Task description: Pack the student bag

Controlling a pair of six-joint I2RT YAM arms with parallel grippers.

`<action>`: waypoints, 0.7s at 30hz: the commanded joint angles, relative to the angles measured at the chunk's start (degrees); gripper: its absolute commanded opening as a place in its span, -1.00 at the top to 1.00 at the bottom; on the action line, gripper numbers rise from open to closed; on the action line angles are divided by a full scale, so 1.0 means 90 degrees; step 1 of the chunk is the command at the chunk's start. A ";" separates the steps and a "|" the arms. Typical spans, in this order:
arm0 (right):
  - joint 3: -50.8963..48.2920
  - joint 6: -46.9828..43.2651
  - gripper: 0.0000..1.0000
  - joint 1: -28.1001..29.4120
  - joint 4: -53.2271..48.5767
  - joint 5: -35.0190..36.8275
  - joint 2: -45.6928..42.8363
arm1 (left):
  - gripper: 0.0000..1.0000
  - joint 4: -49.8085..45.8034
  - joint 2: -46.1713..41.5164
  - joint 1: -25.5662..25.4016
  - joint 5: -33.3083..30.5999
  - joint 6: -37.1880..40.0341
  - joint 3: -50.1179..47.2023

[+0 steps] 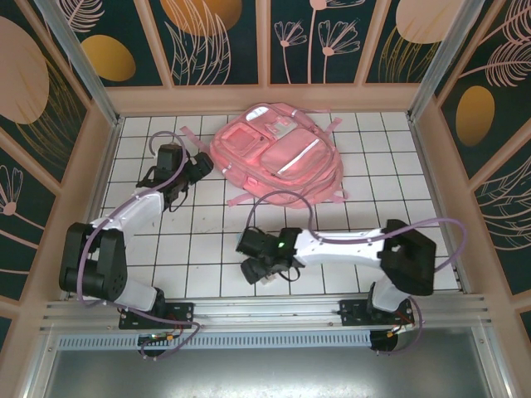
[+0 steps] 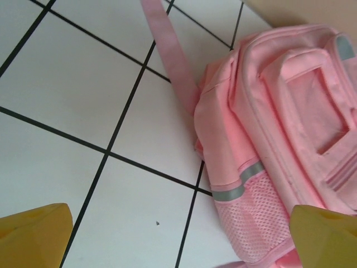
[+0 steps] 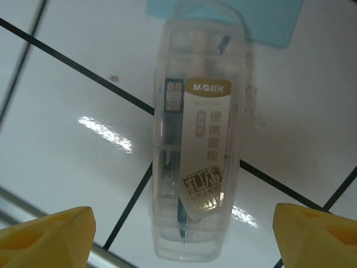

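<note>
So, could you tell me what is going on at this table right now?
Two robot arms are packing a pink student bag, which lies at the far middle of the tiled table. The left gripper hangs open beside the bag, holding nothing. The right gripper is open over a clear stationery case lying on the table, not gripped.

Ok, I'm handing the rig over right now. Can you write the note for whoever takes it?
Left gripper: open, empty, by the bag's left side.
Right gripper: open, empty, above a clear case that lies flat on the table, nearer the arms and apart from the bag.
Bag: far middle of the table, front pockets up; no opening shows.
Done: nothing visibly packed; the bag's inside is hidden.
Left: probably grasp the case, open the bag, put it in.
</note>
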 commanded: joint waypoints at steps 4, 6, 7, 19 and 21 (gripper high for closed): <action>0.0555 0.0068 -0.61 0.0301 -0.0458 0.0924 0.0780 | -0.98 0.0074 -0.0337 0.0031 0.0026 0.0095 -0.0144; 0.0561 0.0067 -0.55 0.0303 -0.0324 0.0833 0.0895 | -0.98 0.0008 -0.0381 0.0034 0.0009 0.0134 -0.0127; 0.0540 0.0067 -0.53 0.0301 -0.0273 0.0823 0.0936 | -0.97 -0.0018 -0.0403 0.0037 0.0009 0.0152 -0.0122; 0.0353 -0.0003 0.03 -0.0036 0.0076 0.0547 0.0692 | -0.98 -0.0113 -0.0797 0.0042 0.0035 0.0177 -0.0166; 0.0354 -0.0048 0.04 -0.0210 0.0116 0.0471 0.0442 | -0.98 -0.0084 -0.0807 0.0038 0.0117 0.0200 -0.0154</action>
